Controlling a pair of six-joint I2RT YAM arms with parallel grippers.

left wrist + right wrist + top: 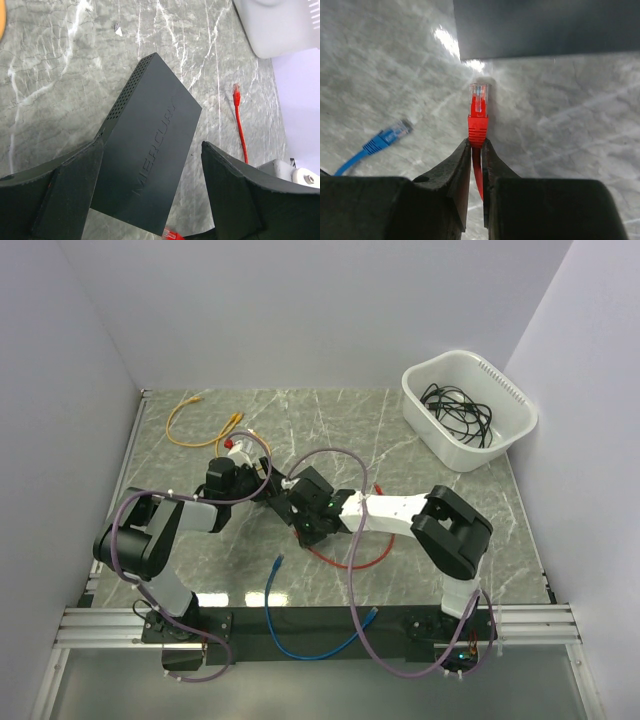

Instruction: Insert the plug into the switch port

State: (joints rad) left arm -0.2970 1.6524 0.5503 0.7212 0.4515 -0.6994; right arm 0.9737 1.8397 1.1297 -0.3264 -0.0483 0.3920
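The switch (150, 145), a flat matte-black box with raised lettering on top, lies on the marble table between the fingers of my left gripper (152, 145). That gripper is open: its left finger (65, 190) is against the switch's side and the right finger (235, 190) stands apart from it. My right gripper (476, 142) is shut on the red boot of the plug (478, 107), whose clear tip points at the switch's near edge (545, 27), a short gap away. The plug (172, 234) also shows by the switch's near corner. The ports are hidden.
The red cable (345, 562) loops on the table, and its other end (236, 92) lies beyond the switch. A blue cable's plug (390, 135) lies left of the red plug. A yellow cable (195, 425) lies at the back left. A white tub (470, 410) of black cables stands at the back right.
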